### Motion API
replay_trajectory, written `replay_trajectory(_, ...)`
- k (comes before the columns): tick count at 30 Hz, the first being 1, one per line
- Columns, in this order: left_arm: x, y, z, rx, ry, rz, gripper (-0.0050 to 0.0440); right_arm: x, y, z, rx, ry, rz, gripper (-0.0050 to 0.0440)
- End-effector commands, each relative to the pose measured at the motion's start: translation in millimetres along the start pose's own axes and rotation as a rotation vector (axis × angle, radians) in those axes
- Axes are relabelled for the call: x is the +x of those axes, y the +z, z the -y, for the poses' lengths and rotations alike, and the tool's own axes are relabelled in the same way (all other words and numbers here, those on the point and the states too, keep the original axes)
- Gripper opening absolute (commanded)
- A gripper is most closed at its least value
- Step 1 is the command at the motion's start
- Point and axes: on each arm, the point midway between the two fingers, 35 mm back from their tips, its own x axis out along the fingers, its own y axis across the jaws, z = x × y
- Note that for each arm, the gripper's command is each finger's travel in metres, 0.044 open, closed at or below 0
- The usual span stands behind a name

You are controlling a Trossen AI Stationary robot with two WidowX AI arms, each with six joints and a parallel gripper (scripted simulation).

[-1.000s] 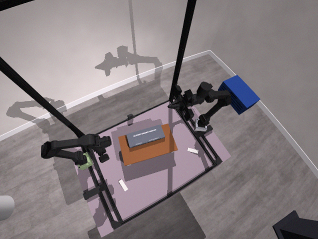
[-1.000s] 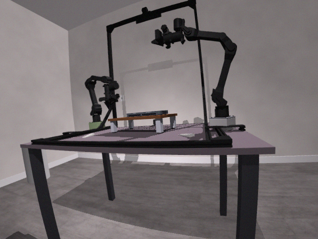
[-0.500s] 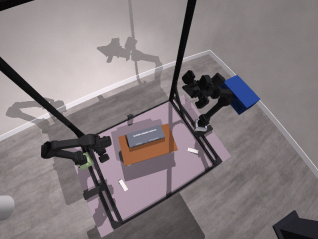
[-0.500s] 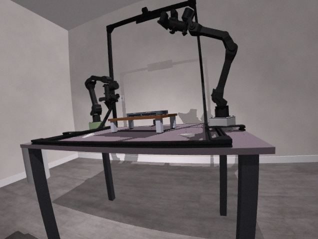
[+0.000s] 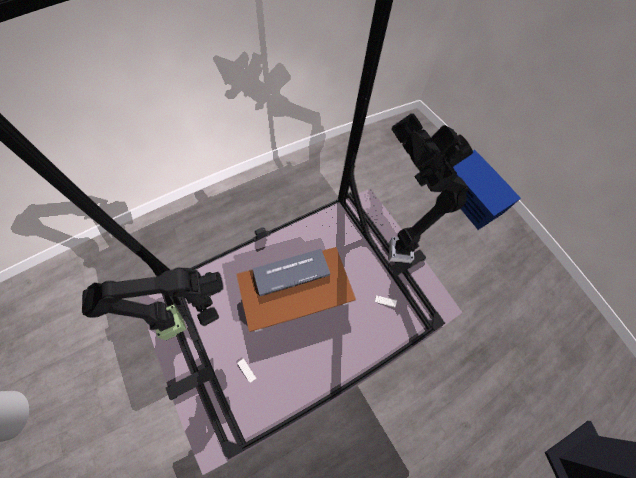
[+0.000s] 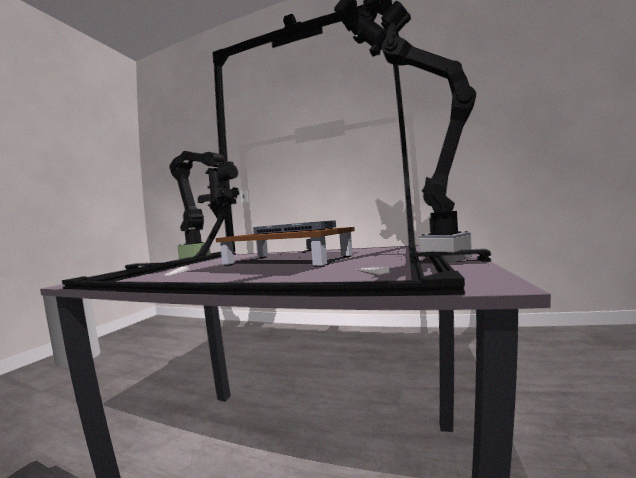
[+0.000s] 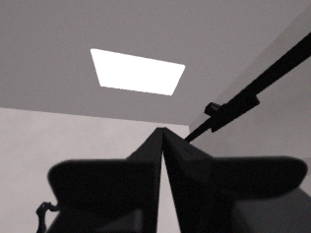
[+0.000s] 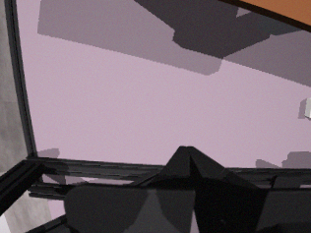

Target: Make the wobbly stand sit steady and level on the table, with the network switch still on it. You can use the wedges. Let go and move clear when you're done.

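Note:
The stand, an orange board point(image 5: 303, 304) point(image 6: 287, 235) on short pale legs, is in the middle of the table point(image 5: 308, 382) point(image 6: 506, 290). The grey network switch point(image 5: 291, 271) point(image 6: 294, 226) lies on top of it. One white wedge point(image 5: 385, 301) point(image 6: 373, 269) lies flat beside the stand on the white-based arm's side. The other wedge point(image 5: 246, 370) point(image 6: 174, 270) lies towards the table's front. My left gripper point(image 5: 406, 128) point(image 6: 354, 10) point(image 7: 161, 132) is shut and empty, raised high near the frame's top bar and facing the ceiling. My right gripper point(image 5: 208, 316) point(image 6: 219, 203) point(image 8: 185, 152) is shut and empty, hanging above the table beside the stand's end.
A black frame runs along the table's edges, with tall posts point(image 5: 362, 97) point(image 6: 403, 154) and a top bar point(image 6: 287, 28) point(image 7: 246, 99). A blue box point(image 5: 485, 190) is off the table behind the left arm's white base point(image 5: 401, 252) point(image 6: 444, 241).

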Motion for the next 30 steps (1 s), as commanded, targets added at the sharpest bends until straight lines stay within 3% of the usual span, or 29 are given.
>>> replay_trajectory(1, 7.6, 41.3, 1.4, 0.013, -0.002, 0.13, 0.0, 0.0, 0.0, 0.0, 0.0, 0.0, 0.0, 0.0)
replay_trajectory(6, -0.2, 44.1, 2.1, 0.007, -0.006, 0.133, 0.0, 0.0, 0.0, 0.0, 0.0, 0.0, 0.0, 0.0)
replay_trajectory(16, -26.9, 171.0, 7.8, 0.038, -0.014, 0.592, 0.0, 0.0, 0.0, 0.0, 0.0, 0.0, 0.0, 0.0)
replay_trajectory(23, -33.4, 167.4, 8.2, 0.032, -0.018, 0.574, 0.0, 0.0, 0.0, 0.0, 0.0, 0.0, 0.0, 0.0)
replay_trajectory(30, -47.6, 206.8, 9.7, 0.045, -0.015, 0.737, 0.0, 0.0, 0.0, 0.0, 0.0, 0.0, 0.0, 0.0)
